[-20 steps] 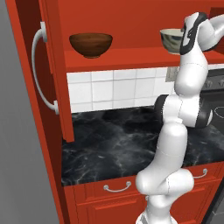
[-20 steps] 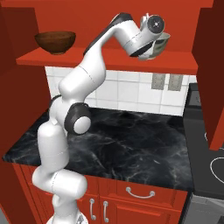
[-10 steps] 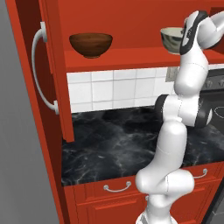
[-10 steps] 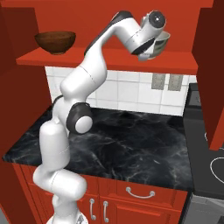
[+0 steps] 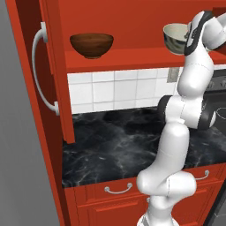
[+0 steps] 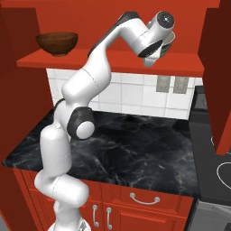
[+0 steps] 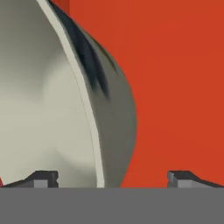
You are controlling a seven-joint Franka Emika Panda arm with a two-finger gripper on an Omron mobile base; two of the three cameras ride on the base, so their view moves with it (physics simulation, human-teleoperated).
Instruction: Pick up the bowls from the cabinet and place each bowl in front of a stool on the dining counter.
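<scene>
Above the black marble-veined tabletop (image 5: 114, 145) and white tiled wall (image 6: 135, 94), the red cabinet shelf (image 5: 119, 62) carries a glossy reddish-brown bowl (image 5: 91, 45) and a cream bowl with dark markings (image 5: 173, 37). Pincer (image 7: 112, 178) gapes wide astride the cream rim, now nearer than a second ago.

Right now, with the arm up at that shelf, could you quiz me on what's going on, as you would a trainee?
1. True or false: the gripper is shut on the cream bowl.
2. Which bowl sits farther from the cabinet door? A) reddish-brown bowl B) cream bowl
3. Fill in: both bowls rest on the red ____.

Key: 1 false, its fingers stand wide, either side of the bowl's rim. 2 B. 3 shelf.
</scene>
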